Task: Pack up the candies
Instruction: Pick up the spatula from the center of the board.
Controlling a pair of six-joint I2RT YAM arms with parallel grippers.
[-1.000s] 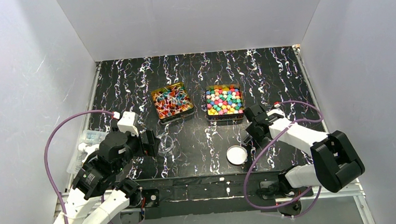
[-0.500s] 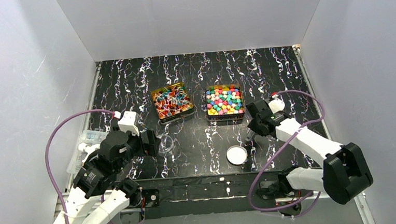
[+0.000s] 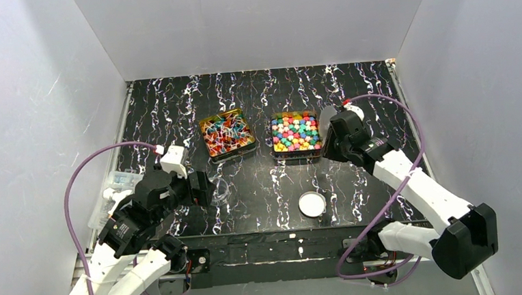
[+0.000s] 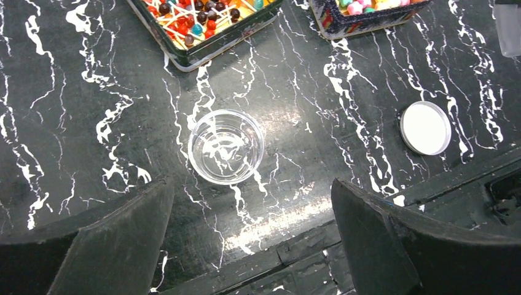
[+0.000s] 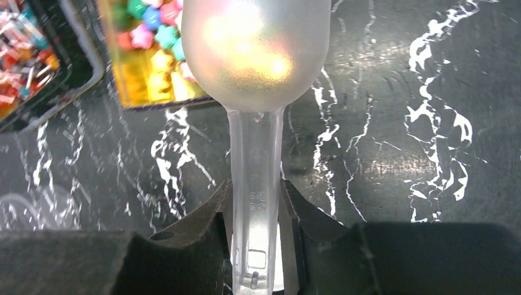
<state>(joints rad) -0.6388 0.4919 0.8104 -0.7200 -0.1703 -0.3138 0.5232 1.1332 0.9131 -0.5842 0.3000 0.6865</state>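
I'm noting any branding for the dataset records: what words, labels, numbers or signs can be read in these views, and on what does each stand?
No text can be read.
On the clear plastic scoop: small raised marks on the handle, too small and blurred to read.
On the right-hand tin: a patterned band on the side wall, no legible letters.
On the round white lid: nothing, it looks blank.

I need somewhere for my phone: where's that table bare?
Free: the marbled strip behind both candy tins, and the middle between the tins and white lid. Crowded: the clear cup at the left claw, and the right tin's edge, where the right claw holds a scoop.
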